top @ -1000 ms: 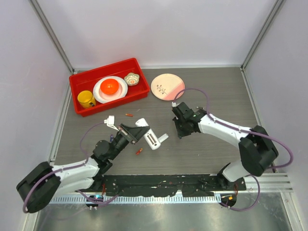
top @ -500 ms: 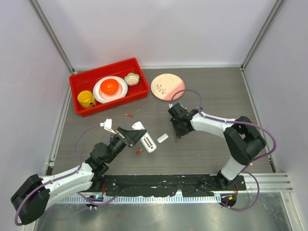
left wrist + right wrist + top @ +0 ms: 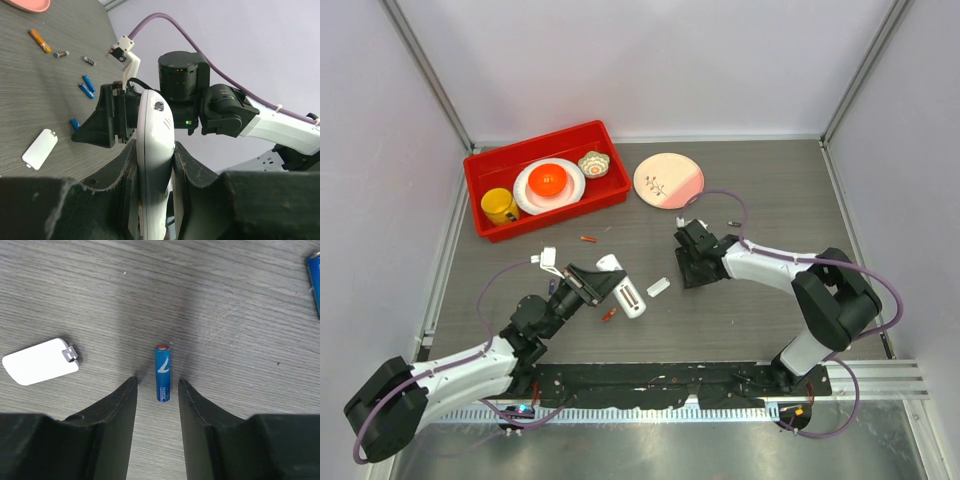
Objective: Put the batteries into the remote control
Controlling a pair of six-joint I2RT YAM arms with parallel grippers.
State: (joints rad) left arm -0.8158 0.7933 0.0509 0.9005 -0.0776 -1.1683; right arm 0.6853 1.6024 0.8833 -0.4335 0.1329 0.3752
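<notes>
1. The right end effector [image 3: 156,382] hangs low over the table [image 3: 240,315]. Its jaws are parted and it holds nothing.
2. A blue battery [image 3: 162,373] lies flat on the table, directly between the two fingertips, and it touches neither of them. Its long axis runs the same way as the fingers point, with the red-capped end away from the wrist. So I judge that closing the jaws would press on its long sides.
3. The left end effector [image 3: 153,160] is closed tight on the remote control [image 3: 155,125] and holds it tilted over the left part of the table. The right arm is clearly the nearer one to this battery.
4. The loose white cover [image 3: 659,286] lies on the table between the remote control and the right end effector.
5. In the top view the right arm hides the blue battery. Another blue cell [image 3: 88,82] lies further away, and one more is cut off at the edge of the right wrist view.
6. From above, the bay of the remote control shows as a dark recess. I cannot tell if any cell is already inside.
</notes>
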